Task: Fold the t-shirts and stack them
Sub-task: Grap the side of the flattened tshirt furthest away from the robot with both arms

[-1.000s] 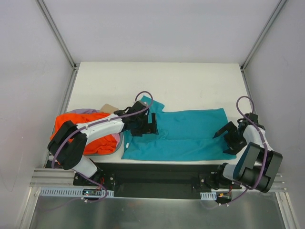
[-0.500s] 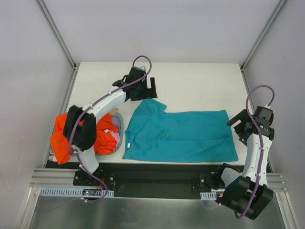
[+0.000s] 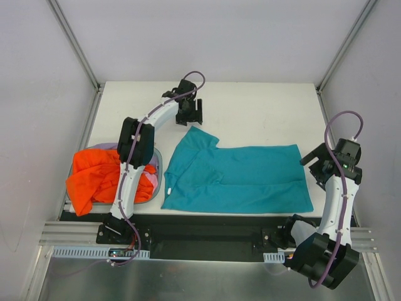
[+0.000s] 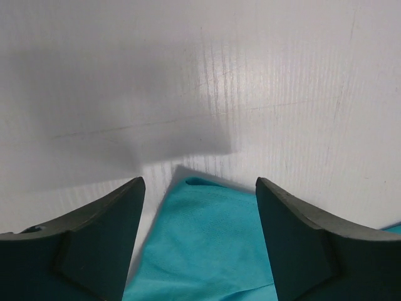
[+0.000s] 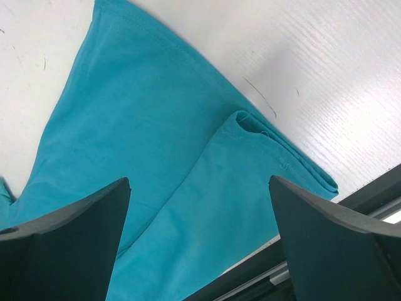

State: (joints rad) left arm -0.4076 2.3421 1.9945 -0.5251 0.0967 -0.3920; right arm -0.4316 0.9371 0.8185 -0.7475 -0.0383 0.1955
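Observation:
The teal t-shirt (image 3: 241,177) lies flat in the middle of the table, folded lengthwise, one sleeve tip pointing to the far side. My left gripper (image 3: 192,115) is open and empty just beyond that sleeve tip; in the left wrist view (image 4: 199,183) the teal tip (image 4: 203,244) lies between the jaws, below them. My right gripper (image 3: 312,162) is open and empty just off the shirt's right hem; the right wrist view (image 5: 199,182) shows the folded hem (image 5: 188,188) beneath it. The orange t-shirt (image 3: 95,177) is heaped at the left, with the lavender-pink t-shirt (image 3: 151,180) peeking out under it.
A grey tray (image 3: 160,164) holds the orange and pink heap at the table's left front. The table's near edge (image 5: 351,194) runs close to the teal hem, with the black arm rail (image 3: 207,232) in front of it. White enclosure walls stand on three sides.
My left gripper has left the teal shirt's collar area and moved to the far side, beyond the sleeve tip. My right gripper has drawn back to the right, off the hem.

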